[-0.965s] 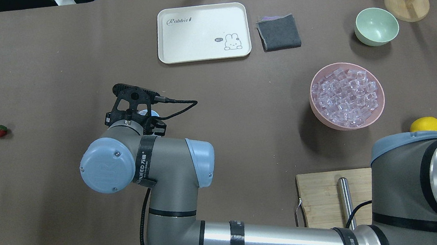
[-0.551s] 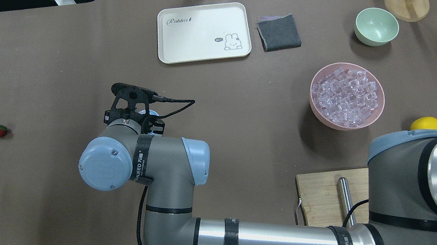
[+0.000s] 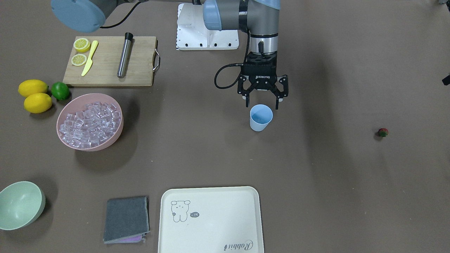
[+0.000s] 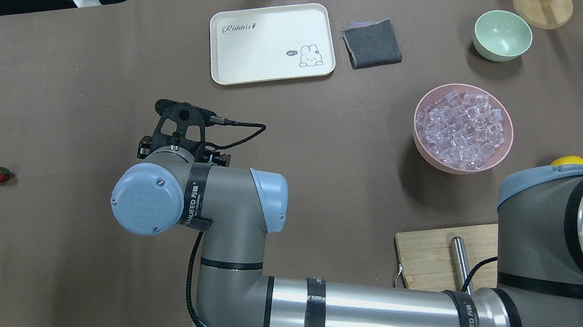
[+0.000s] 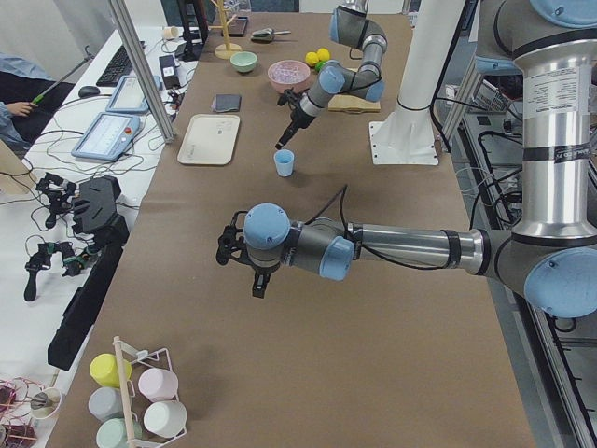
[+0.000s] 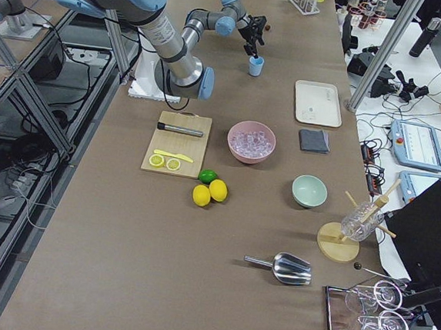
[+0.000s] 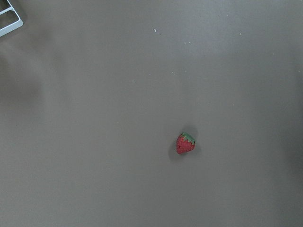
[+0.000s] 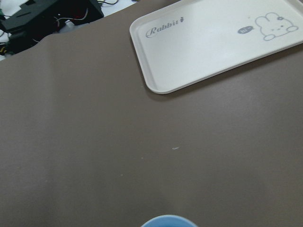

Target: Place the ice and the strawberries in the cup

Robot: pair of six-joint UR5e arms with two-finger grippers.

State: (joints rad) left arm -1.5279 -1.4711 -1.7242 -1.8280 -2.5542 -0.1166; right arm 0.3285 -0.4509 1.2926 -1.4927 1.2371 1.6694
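Observation:
The light-blue cup stands upright and looks empty near the table's middle. My right gripper hangs open and empty just above its rim, fingers on either side. The right wrist view shows only the cup's rim; in the overhead view the arm hides the cup. The ice fills a pink bowl on my right. The strawberry lies alone far to my left and shows in the left wrist view. My left gripper hovers high there; it is open.
A cream tray, a grey cloth and a pale green bowl lie along the far side. A cutting board with lemon slices, knife and metal rod, two lemons and a lime lie near the ice bowl.
My right gripper has barely moved, but the wrist now hides the cup in the overhead view. The strawberry and bowl have not moved.

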